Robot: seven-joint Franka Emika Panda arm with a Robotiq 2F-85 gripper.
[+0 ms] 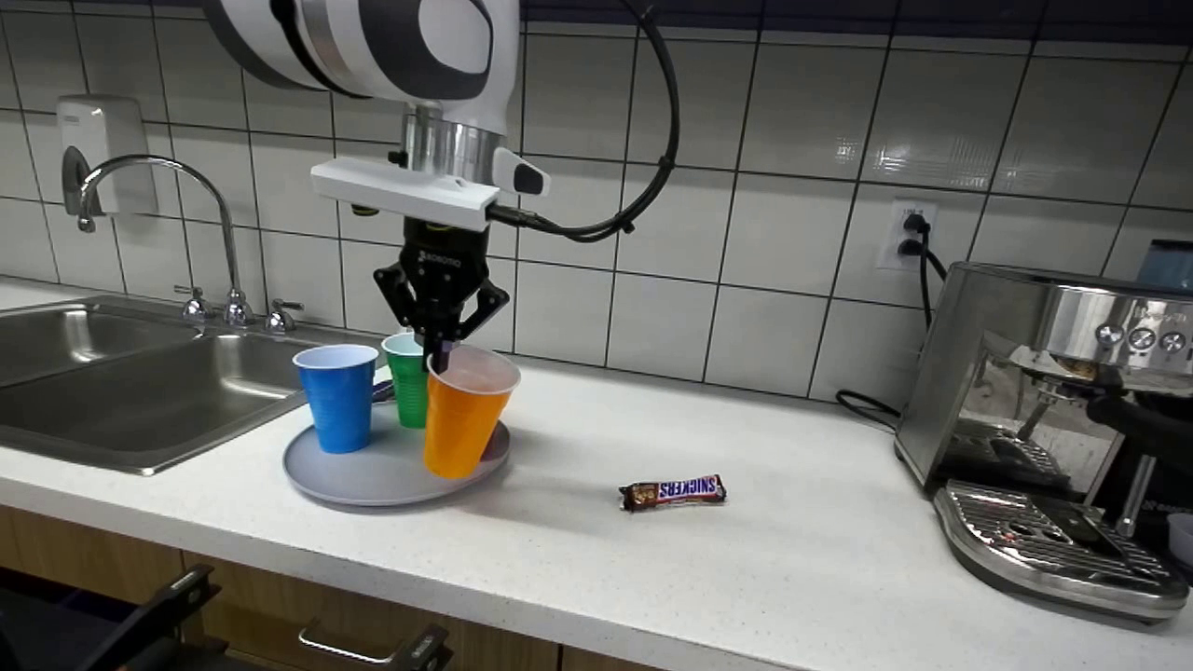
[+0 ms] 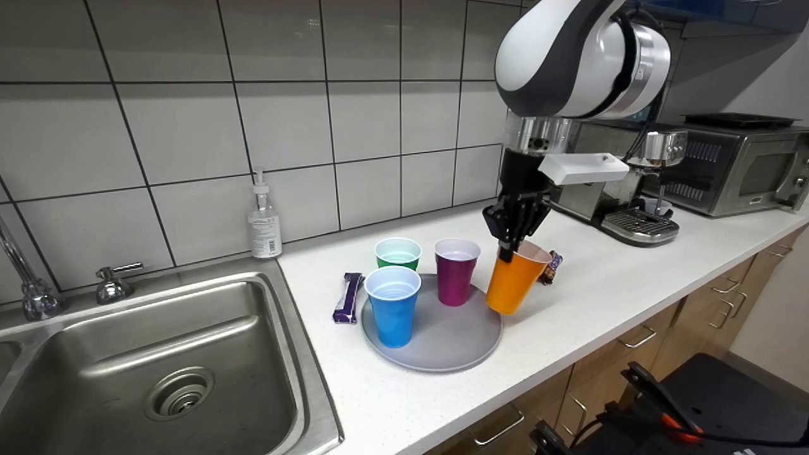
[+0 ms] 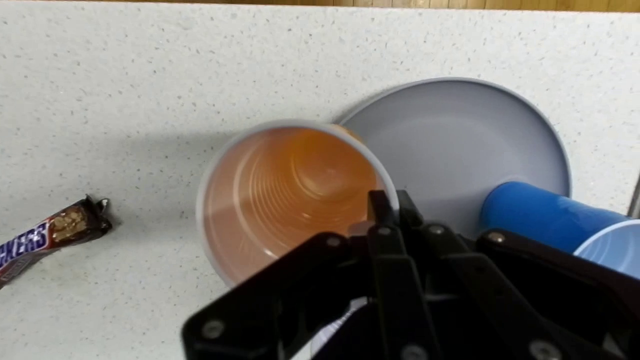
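Note:
My gripper is shut on the rim of an orange cup, one finger inside and one outside, as the wrist view shows at the fingertips. The cup is tilted and looks empty inside. Its base is by the edge of a grey plate; I cannot tell whether they touch. A blue cup, a green cup and a magenta cup stand upright on or by the plate. In an exterior view the magenta cup is mostly hidden behind the orange one.
A Snickers bar lies on the counter beyond the orange cup. A purple-wrapped bar lies between plate and sink. A coffee machine, a microwave, a pump bottle and a faucet stand along the wall.

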